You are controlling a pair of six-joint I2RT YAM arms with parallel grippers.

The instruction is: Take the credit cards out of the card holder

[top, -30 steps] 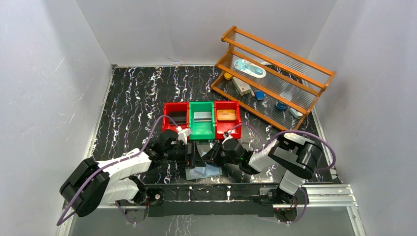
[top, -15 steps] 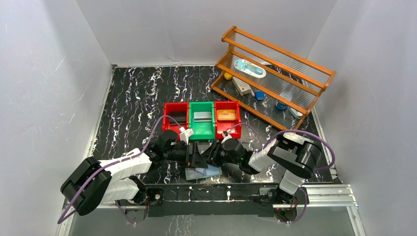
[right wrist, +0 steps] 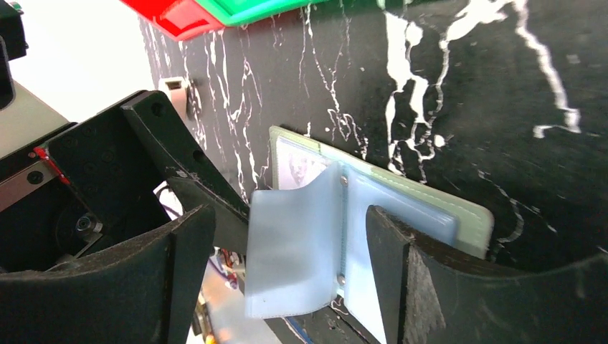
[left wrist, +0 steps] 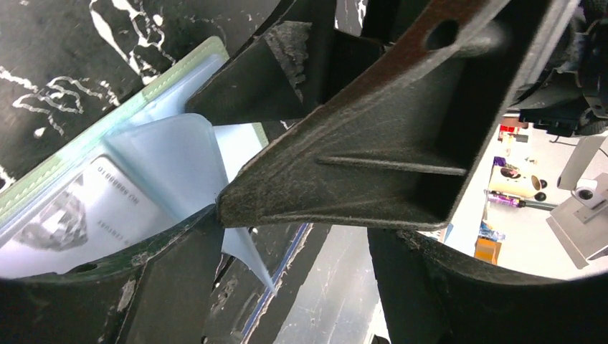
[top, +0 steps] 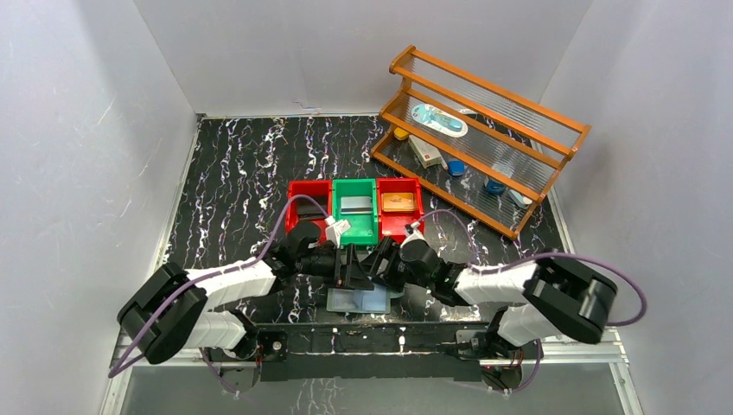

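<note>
The sage-green card holder (top: pixel 359 301) lies open at the table's near edge, between both grippers. One pale blue sleeve (right wrist: pixel 294 244) stands up from its spine. A printed credit card (left wrist: pixel 93 215) shows under the sleeve on the cover's inner side (right wrist: pixel 294 168). My right gripper (right wrist: pixel 287 215) is open, its fingers on either side of the raised sleeve. My left gripper (left wrist: pixel 294 258) is open too, and the sleeve (left wrist: pixel 172 158) leans on its lower finger (left wrist: pixel 107 287). A right-gripper finger (left wrist: pixel 373 158) crosses that view. Three other credit cards lie in the bins: dark (top: pixel 311 207), silvery grey (top: pixel 354 205), tan-gold (top: pixel 398 202).
Two red bins (top: pixel 294 207) (top: pixel 418 212) flank a green bin (top: pixel 355 226) just beyond the grippers. A wooden rack (top: pixel 484 130) with small items stands at the back right. White walls close in the black marbled table (top: pixel 242 173).
My right gripper's jaws have spread wide, and that arm's elbow has swung out and down to the right. The left gripper has edged right, towards the holder.
</note>
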